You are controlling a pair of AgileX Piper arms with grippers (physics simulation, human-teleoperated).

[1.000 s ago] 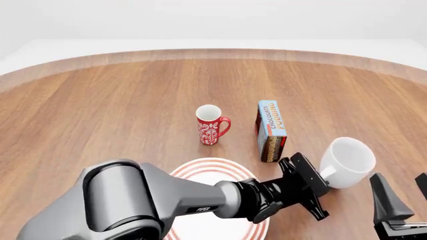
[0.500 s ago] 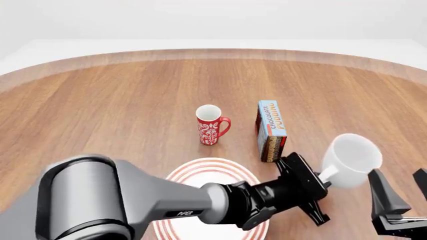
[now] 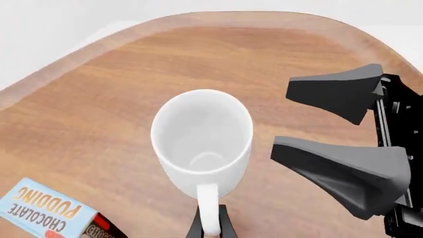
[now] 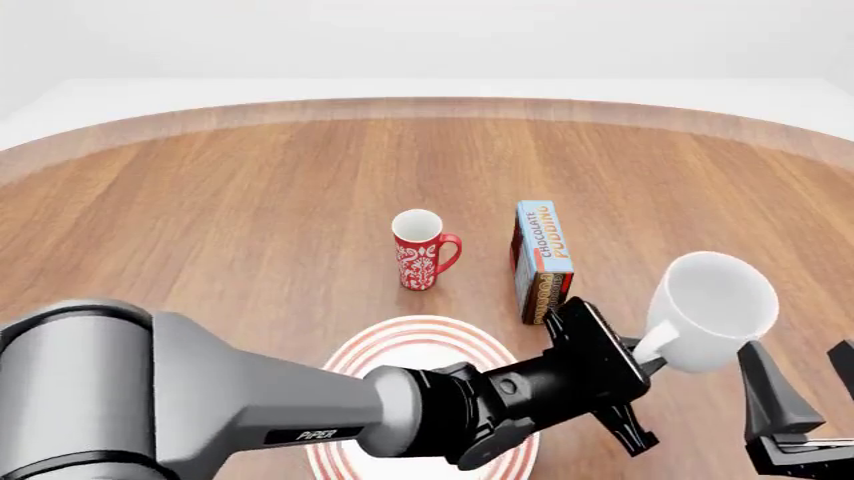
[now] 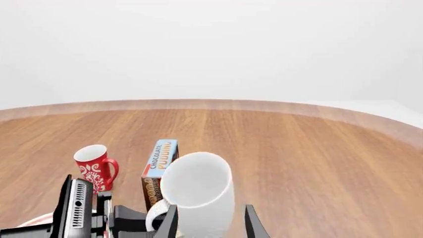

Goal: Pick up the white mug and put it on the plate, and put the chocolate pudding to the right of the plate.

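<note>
The white mug (image 4: 710, 308) hangs tilted in the air to the right of the plate (image 4: 400, 331), its mouth facing the camera. My left gripper (image 4: 647, 353) is shut on the mug's handle (image 3: 209, 214), with its arm stretched across the plate. The mug also shows in the left wrist view (image 3: 201, 133) and the right wrist view (image 5: 198, 191). The chocolate pudding (image 4: 543, 258) stands on edge behind the plate, to its right. My right gripper (image 4: 805, 388) is open and empty at the bottom right, just below the mug; its fingers (image 3: 340, 167) show in the left wrist view.
A red patterned mug (image 4: 423, 250) stands upright behind the plate, left of the pudding box. The wooden table (image 4: 240, 220) curves away at the back. Much of the plate is hidden under the left arm.
The left gripper has carried the white mug upward and slightly right, and its arm has swung lower across the plate. The right gripper has hardly moved.
</note>
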